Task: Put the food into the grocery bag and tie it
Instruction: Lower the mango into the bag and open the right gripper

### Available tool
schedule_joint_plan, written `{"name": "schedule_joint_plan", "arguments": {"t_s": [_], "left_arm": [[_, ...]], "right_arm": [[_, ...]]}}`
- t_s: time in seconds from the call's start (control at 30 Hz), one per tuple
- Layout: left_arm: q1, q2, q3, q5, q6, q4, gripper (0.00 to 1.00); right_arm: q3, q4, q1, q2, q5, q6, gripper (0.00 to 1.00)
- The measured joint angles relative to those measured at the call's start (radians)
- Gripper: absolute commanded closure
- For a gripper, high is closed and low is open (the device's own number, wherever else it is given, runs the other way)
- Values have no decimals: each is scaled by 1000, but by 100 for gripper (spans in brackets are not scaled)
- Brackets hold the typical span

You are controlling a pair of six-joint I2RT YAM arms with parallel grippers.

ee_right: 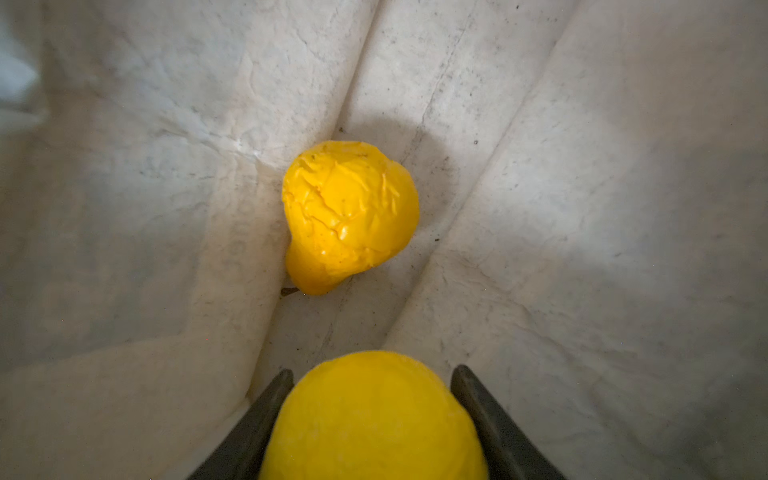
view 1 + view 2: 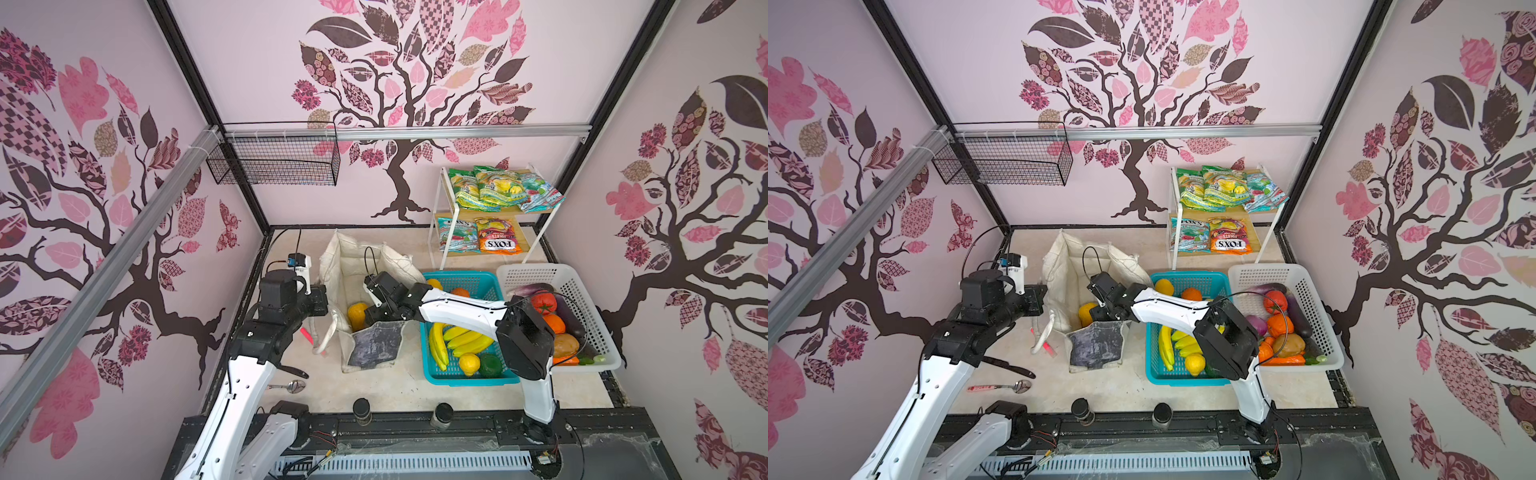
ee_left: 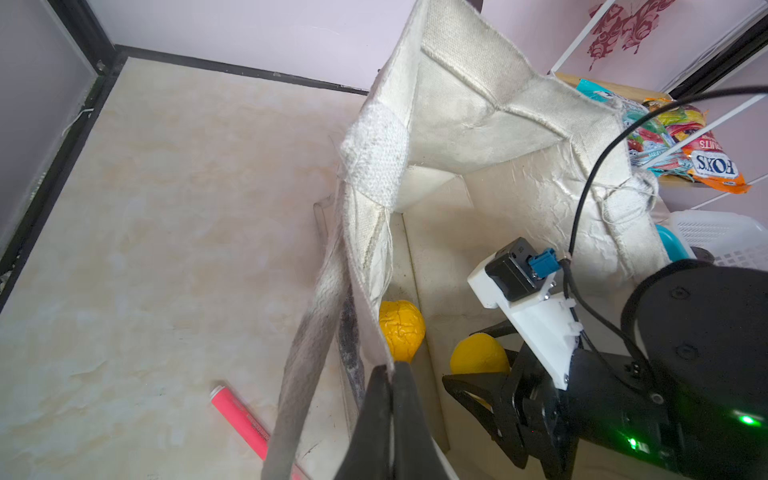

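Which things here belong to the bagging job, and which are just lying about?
Job: grocery bag, left claw pinching its rim, right claw holding a lemon inside it, yellow pear on its floor, bananas, snack packets.
Lying about: spoon, pink marker, two dark jars, wire basket.

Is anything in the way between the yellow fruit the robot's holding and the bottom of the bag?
Nothing visible blocks it. The right gripper holds the lemon inside the grocery bag. A crumpled yellow pear lies on the bag's floor ahead, with bare canvas between them.
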Motion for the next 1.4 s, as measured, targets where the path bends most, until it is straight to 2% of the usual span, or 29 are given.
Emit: {"name": "schedule_joint_plan", "arguments": {"t_s": [0.37,0.63,0.9,0.93,0.97,1.2,1.4], "left_arm": [[0,-1,0,2,0,-6,100],[0,-1,0,5,0,-7,100],[0,-3,0,5,0,-6,100],[0,-3,0,5,0,-6,100],[0,-4,0,5,0,-6,100],[0,-4,0,4,0,-6,100],[0,-4,0,4,0,-6,100]], "right_arm": [[14,1,0,99,20,-1,36],[40,-5,0,137,24,0,27],[85,-35,0,151,29,-3,12],[87,-38,0,150,31,-3,4],[90,-44,0,149,32,-8,1],[107,-86,0,115,34,-13,1],[107,-105,0,-24,35,-11,1]]}}
